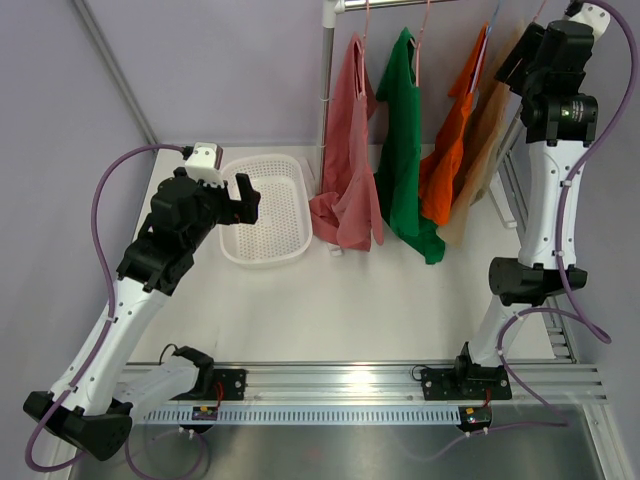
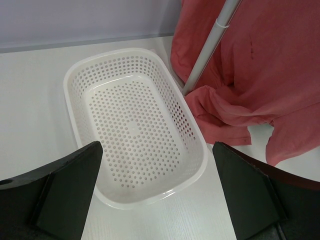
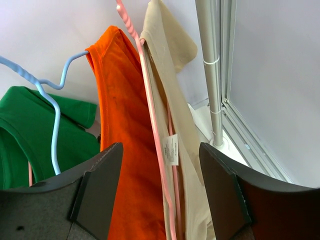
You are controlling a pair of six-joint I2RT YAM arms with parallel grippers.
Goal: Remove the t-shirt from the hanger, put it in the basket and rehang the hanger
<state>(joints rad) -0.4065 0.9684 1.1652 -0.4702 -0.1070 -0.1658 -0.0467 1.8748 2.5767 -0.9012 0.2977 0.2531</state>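
Left gripper (image 2: 156,150) is hovering with its black fingers spread wide above the white perforated plastic basket (image 2: 116,52), which is sitting on the white table (image 2: 30,110) just beside the salmon-pink t-shirt (image 2: 260,75) that is drooping onto the tabletop. Farther back, the right gripper (image 3: 160,150) is hanging high among the clothes, its fingers standing apart on either side of the beige cotton t-shirt (image 3: 167,40). The t-shirt is hanging on a thin pink hanger (image 3: 150,100) between the orange t-shirt (image 3: 120,90) and the grey metal upright pole (image 3: 207,50).
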